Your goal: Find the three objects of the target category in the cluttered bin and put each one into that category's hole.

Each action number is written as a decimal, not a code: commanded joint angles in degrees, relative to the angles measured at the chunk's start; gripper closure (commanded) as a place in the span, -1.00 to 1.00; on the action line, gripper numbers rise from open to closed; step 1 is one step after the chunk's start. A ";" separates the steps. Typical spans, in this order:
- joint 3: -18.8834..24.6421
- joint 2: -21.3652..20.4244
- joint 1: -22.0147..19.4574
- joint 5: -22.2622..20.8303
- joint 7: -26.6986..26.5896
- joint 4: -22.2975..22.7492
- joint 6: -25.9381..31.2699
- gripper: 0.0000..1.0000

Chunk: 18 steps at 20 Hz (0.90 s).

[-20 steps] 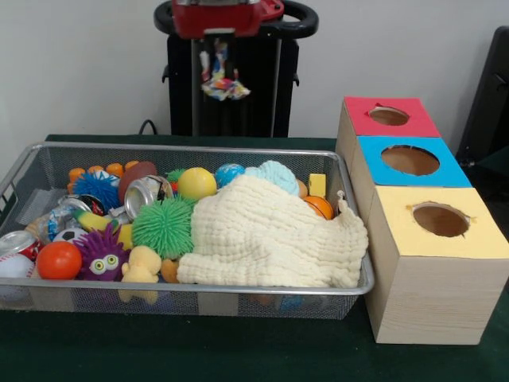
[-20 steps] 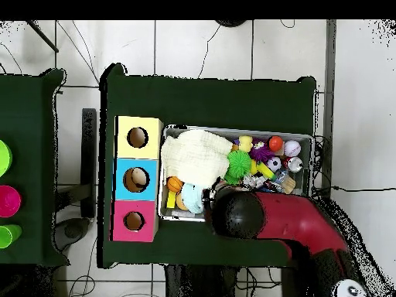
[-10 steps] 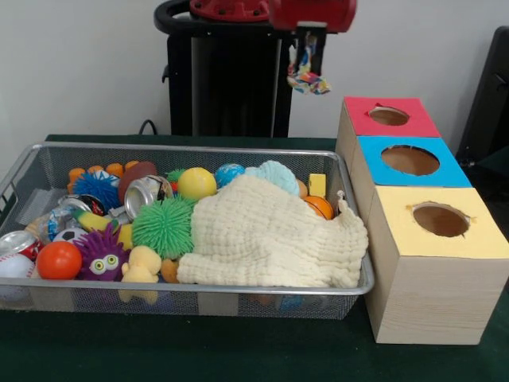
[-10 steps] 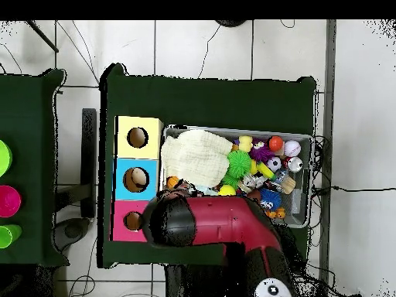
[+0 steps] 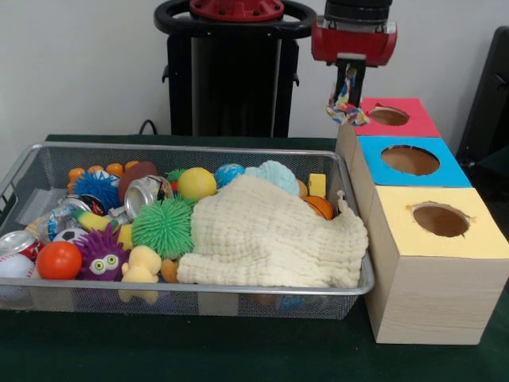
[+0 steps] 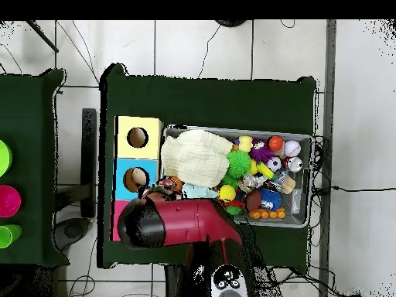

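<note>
The arm hangs straight down at the upper right of the front view, its gripper point(image 5: 347, 94) closed on a small multicoloured toy point(image 5: 345, 110). The toy dangles just left of the red box's hole point(image 5: 389, 116), above the wire bin's edge.

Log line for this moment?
claw: shut on multicoloured rope toy | position: beside red-topped hole | status: not yet dropped
</note>
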 commanded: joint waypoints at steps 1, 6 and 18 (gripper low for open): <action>-6.18 8.17 3.53 3.92 16.78 -7.38 -2.78 1.00; -8.85 11.28 7.98 6.71 18.21 -12.81 0.44 1.00; -12.82 17.32 13.90 14.40 17.73 -20.23 1.68 1.00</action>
